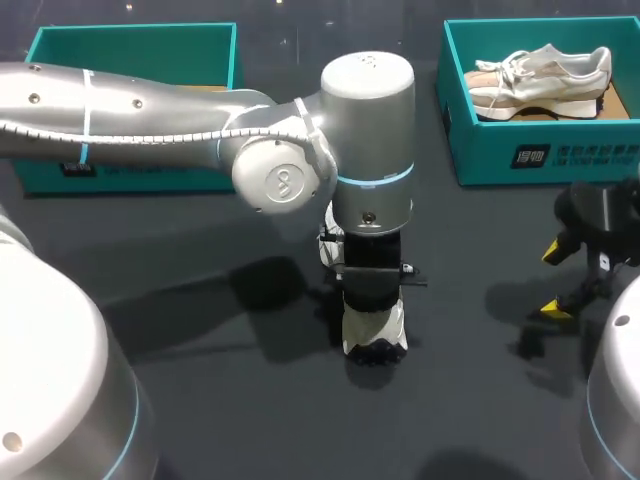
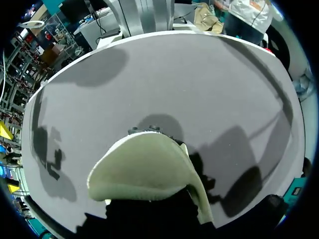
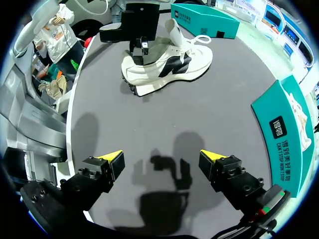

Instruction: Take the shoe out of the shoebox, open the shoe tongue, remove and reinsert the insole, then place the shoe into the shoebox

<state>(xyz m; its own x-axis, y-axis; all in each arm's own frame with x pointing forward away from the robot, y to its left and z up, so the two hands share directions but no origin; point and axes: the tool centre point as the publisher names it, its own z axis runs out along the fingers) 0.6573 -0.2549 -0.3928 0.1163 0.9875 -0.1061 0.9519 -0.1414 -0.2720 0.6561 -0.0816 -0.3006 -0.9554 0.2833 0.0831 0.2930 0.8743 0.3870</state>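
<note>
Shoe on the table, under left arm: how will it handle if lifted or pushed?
The shoe is probably light for its size: a low foam-soled trainer. The thick sole likely stays stiff; the raised tongue and laces look floppy. Once resting on its wide sole on the table, it should slide rather than tip.

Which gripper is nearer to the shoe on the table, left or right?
Left. The left gripper is at the shoe, by its heel; the right gripper hangs open, well apart from it.
</note>
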